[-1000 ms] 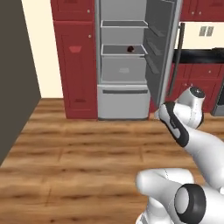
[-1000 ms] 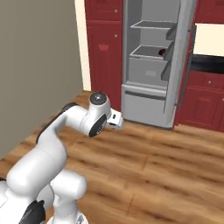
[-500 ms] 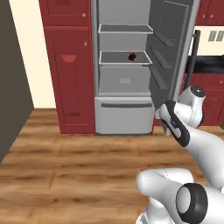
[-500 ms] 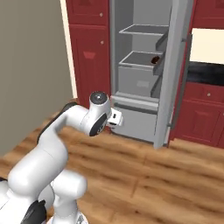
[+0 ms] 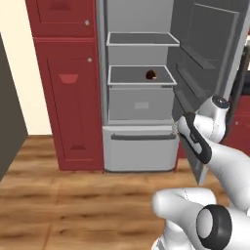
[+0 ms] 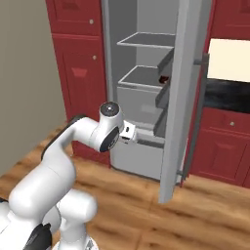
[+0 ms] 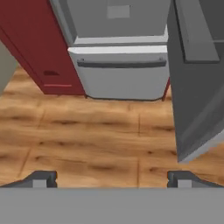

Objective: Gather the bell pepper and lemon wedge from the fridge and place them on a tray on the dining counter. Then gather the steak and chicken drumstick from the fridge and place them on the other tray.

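Observation:
The fridge (image 5: 140, 105) stands open, its door (image 5: 205, 88) swung out to the right. On its second shelf (image 5: 139, 78) lies a small dark red item (image 5: 151, 74), also visible past the door's edge (image 6: 164, 79); it is too small to name. My gripper (image 7: 111, 178) is open with nothing between its fingertips (image 7: 41, 177), and it points down at the wooden floor in front of the freezer drawer (image 7: 120, 72). The hand (image 6: 130, 133) hangs at drawer height, well short of the shelves.
Red cabinets (image 5: 68, 93) flank the fridge on the left. The open door (image 6: 183, 97) juts out toward me on the right, with its lower corner near the hand (image 7: 192, 148). A dark counter over red cabinets (image 6: 229, 97) lies beyond it. Wooden floor (image 5: 58, 195) stretches ahead.
The base has driven toward the fridge, so the whole scene has grown and shifted in both base views. The arm keeps the same pose and the gripper stays open.

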